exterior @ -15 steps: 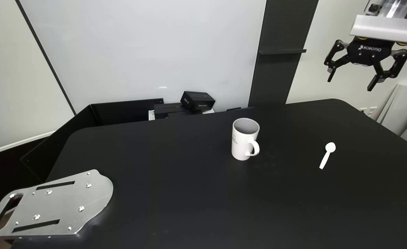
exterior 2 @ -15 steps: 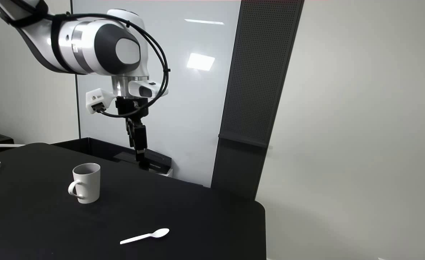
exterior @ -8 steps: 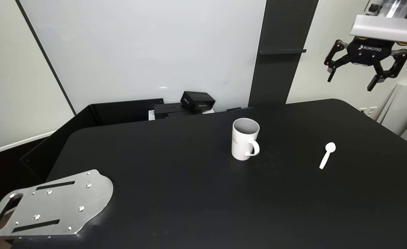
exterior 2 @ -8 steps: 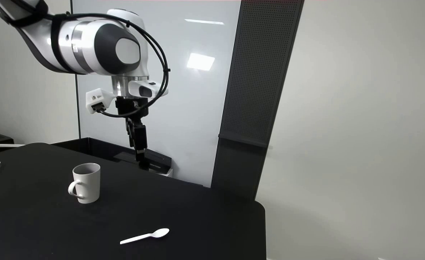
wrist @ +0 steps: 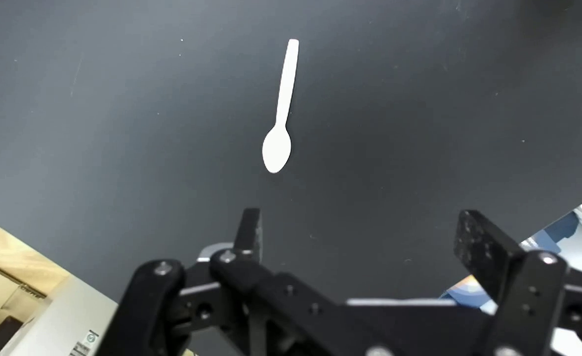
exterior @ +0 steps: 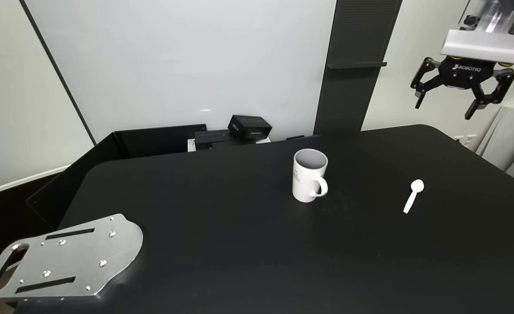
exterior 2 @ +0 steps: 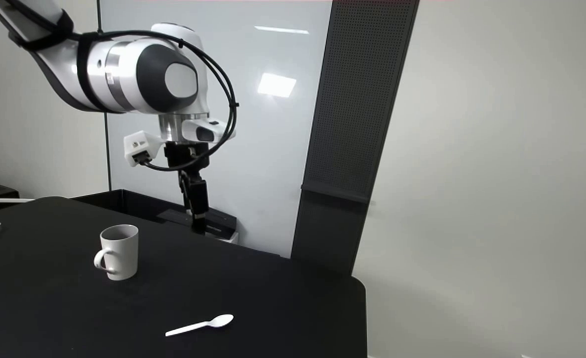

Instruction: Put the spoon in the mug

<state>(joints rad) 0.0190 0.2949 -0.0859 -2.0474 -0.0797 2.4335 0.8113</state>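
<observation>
The black Robotiq claw point(exterior: 443, 110) hangs in the upper right of an exterior view, its jaws spread wide, well above the black desk point(exterior: 222, 235). The white spoon point(wrist: 282, 113) lies flat on the desk; in the wrist view it sits at upper centre, bowl toward the bottom of the frame, handle toward the top. The white mug point(exterior: 303, 183) stands upright just right of centre in an exterior view, its handle to the right, well apart from the spoon. A slotted metal plate point(exterior: 82, 257) occupies the lower left there; a black box point(exterior: 252, 127) sits beyond the desk's upper edge.
</observation>
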